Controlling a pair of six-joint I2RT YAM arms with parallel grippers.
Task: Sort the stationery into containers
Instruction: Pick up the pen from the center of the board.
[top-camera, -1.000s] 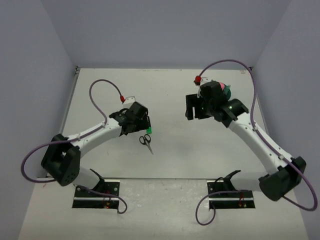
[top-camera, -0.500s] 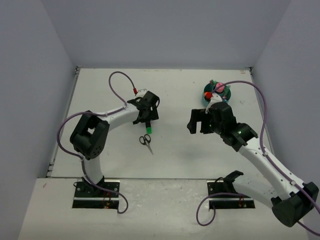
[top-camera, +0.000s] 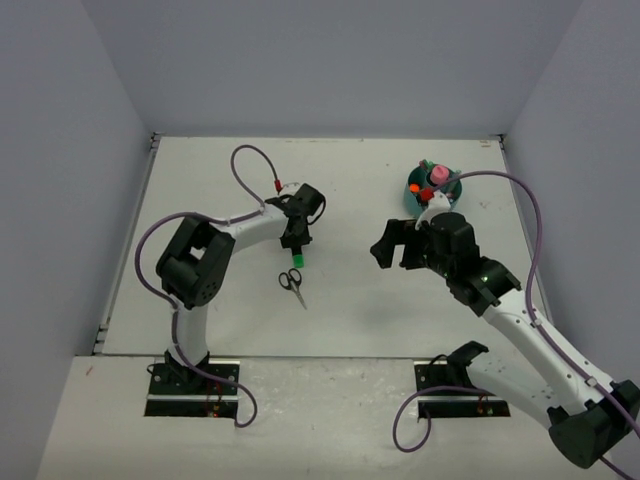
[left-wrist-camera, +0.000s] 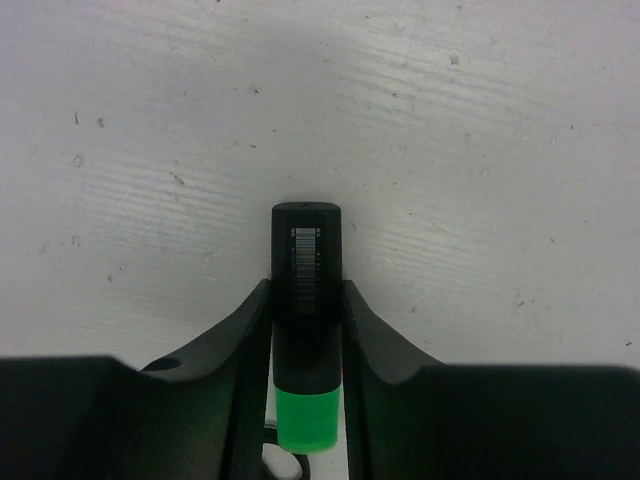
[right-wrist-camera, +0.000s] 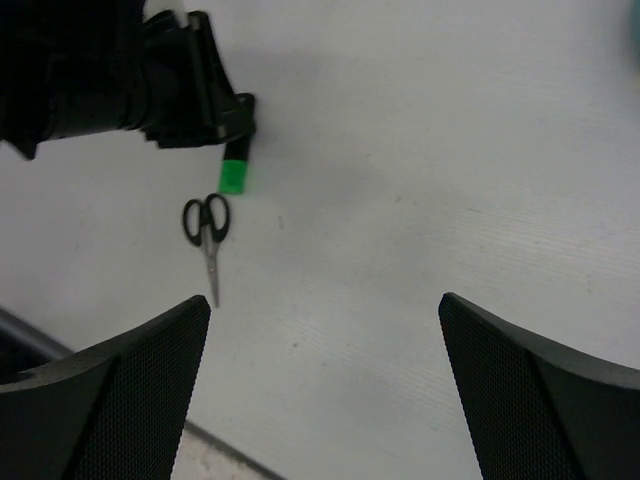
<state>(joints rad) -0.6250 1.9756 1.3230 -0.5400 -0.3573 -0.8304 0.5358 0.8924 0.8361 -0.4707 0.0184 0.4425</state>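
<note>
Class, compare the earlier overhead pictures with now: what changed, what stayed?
The left gripper moved forward and right; its jaws now clasp the green highlighter. The right gripper drew back from over the teal organizer, jaws open. Highlighter and scissors lie where they were.

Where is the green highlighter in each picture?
Top external: green highlighter left of centre, poking out below the left gripper.
Left wrist: green highlighter at centre, between the fingers.
Right wrist: green highlighter upper left, above the scissors.
Shared landmark: the left gripper holding it.
</note>
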